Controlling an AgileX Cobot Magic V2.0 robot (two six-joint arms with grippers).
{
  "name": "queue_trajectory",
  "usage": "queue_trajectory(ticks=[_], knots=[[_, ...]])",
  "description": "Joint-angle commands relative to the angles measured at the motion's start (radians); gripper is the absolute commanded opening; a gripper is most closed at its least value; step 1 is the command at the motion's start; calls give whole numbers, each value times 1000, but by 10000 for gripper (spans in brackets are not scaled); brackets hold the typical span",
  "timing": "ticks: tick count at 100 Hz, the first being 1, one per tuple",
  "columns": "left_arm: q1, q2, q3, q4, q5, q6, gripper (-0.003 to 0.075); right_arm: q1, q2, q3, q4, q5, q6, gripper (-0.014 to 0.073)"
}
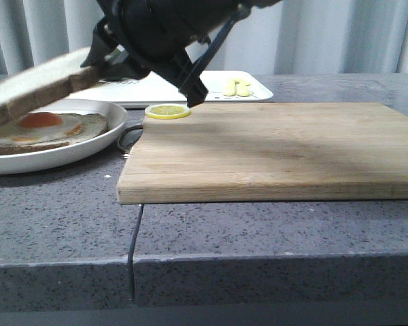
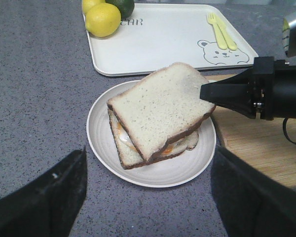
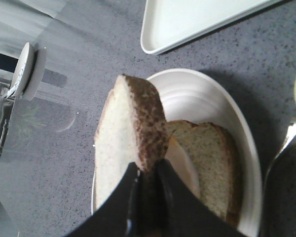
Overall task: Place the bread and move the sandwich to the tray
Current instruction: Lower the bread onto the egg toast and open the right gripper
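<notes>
**One slice held over the plated egg sandwich**

Two grippers are observed. The right gripper (image 3: 147, 180) has its jaws clamped on the crust edge of the bread (image 2: 160, 108), which hangs tilted just above the sandwich (image 2: 138, 150); in the front view the slice slopes upward toward the gripper and its lower end runs out of frame. Whether it touches the layer beneath cannot be told. The sandwich, a brown-crusted slice bearing a fried egg (image 1: 44, 125) with orange yolk, sits on its round white plate (image 1: 88, 149) on the grey speckled counter (image 1: 258, 238).

The left gripper (image 2: 148, 197) hovers on the near side of the plate with its jaws wide apart, holding nothing; only the two dark fingers (image 2: 44, 197) show at the frame edge.

The tray (image 2: 163, 44) lies just beyond the plate, close to its rim. On the tray: a bear drawing (image 2: 217, 52), a yellow fork and spoon (image 2: 222, 32), and in one corner two lemons (image 2: 103, 19) beside a dark green fruit (image 2: 122, 6).

A wooden cutting board (image 1: 279, 149) lies beside the plate, with a lemon slice (image 1: 167, 111) on its far left corner. A metal utensil (image 3: 281, 148) lies between plate and board.
</notes>
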Motion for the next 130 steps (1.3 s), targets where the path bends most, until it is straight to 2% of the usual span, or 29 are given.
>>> queue_trajectory(ticks=[1,30,59,68,96,118,130], knots=[[-3,11,-33,-25,-65,-3,494,-2,-42,-40,65,14,4,-76],[-3,11,-33,-25,-65,-3,494,-2,-40,-39,65,-8,4,-56],[-3,11,-33,-25,-65,-3,494,-2,-40,-14,65,0,3,224],[-3,11,-33,-25,-65,-3,494,-2,-40,0,65,0,3,253],[-3,11,-33,-25,-65,-3,494,-2,-40,11,62,-8,1,266],[-3,11,-33,-25,-65,-3,494,-2,-40,11,52,-9,-5,437],[-3,11,-33,-25,-65,-3,494,-2,-40,11,50,-14,-6,461]])
